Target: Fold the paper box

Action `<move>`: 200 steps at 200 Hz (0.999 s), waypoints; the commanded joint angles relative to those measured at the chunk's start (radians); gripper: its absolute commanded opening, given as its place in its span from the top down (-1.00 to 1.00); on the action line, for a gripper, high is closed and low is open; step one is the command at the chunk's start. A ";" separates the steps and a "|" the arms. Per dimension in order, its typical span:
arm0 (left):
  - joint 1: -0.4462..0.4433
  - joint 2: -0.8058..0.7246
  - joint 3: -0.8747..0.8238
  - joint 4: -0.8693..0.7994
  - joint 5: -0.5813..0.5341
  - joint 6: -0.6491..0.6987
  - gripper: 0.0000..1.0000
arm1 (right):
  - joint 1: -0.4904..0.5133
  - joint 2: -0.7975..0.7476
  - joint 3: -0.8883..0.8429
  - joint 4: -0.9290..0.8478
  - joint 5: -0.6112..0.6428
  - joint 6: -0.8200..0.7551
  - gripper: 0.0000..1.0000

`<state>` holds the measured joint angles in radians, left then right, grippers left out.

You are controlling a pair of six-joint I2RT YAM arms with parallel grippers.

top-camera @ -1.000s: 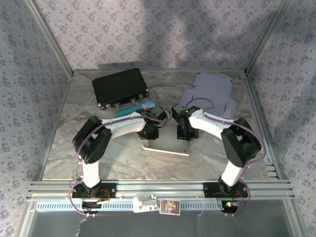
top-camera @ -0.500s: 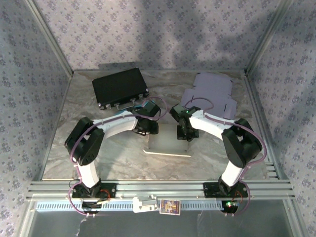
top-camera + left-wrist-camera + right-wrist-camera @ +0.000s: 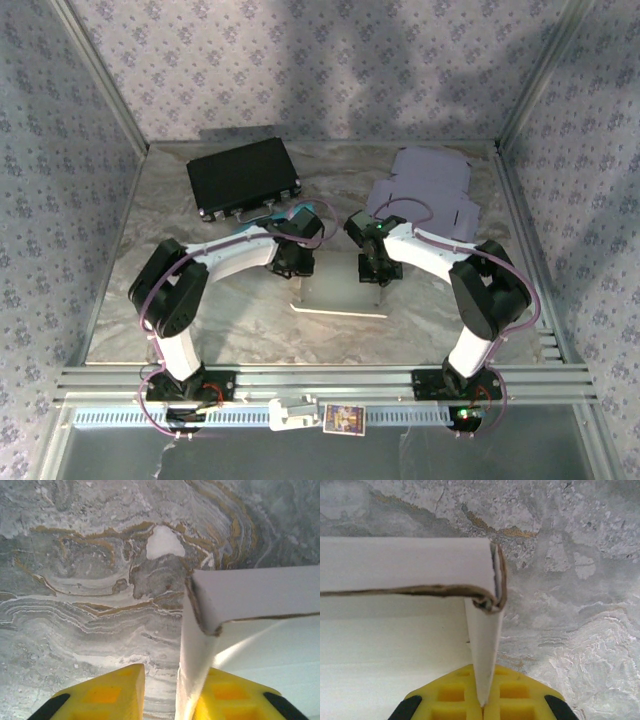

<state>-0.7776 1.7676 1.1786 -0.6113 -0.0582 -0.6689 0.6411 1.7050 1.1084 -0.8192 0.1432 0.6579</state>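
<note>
Currently the paper box (image 3: 338,296) sits mid-worktop (image 3: 250,325), white, half-formed, between the two claws. Its side walls stand upright and its far wall is up. In the right wrist view, the far wall's edge curls around the top of the right wall at the corner. The right claw (image 3: 482,674) is clamped on that right wall, yellow fingers tight against both faces. The left claw (image 3: 174,672) straddles the left wall at a narrow opening: the wall touches one finger (image 3: 235,695), with a visible gap to the other, so no grip there. The far-left box corner looks creased and frayed. A black case (image 3: 243,177) lies far left on the worktop and a flat lilac box blank (image 3: 425,188) far right, both well apart from the box.
</note>
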 commanded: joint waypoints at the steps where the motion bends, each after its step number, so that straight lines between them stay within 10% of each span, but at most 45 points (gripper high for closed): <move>1: -0.021 0.007 0.018 -0.061 -0.053 0.010 0.51 | -0.009 -0.013 -0.018 -0.015 0.041 0.013 1.00; 45: -0.045 0.075 0.110 -0.155 -0.178 -0.033 1.00 | -0.009 -0.006 -0.007 -0.028 0.011 0.039 1.00; 120: -0.104 0.198 0.237 -0.319 -0.299 -0.114 1.00 | -0.035 0.030 0.035 -0.098 -0.069 0.143 1.00; 162: -0.100 0.110 0.260 -0.229 -0.223 -0.088 -0.13 | -0.041 0.024 0.030 -0.119 -0.095 0.191 1.00; 200: -0.042 -0.019 0.313 -0.253 -0.170 -0.098 -0.25 | -0.078 0.022 0.018 -0.132 -0.160 0.265 1.00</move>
<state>-0.8639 1.8759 1.4254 -0.8356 -0.2565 -0.7563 0.5873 1.7226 1.1263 -0.8963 0.0303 0.8402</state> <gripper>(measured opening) 0.613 0.061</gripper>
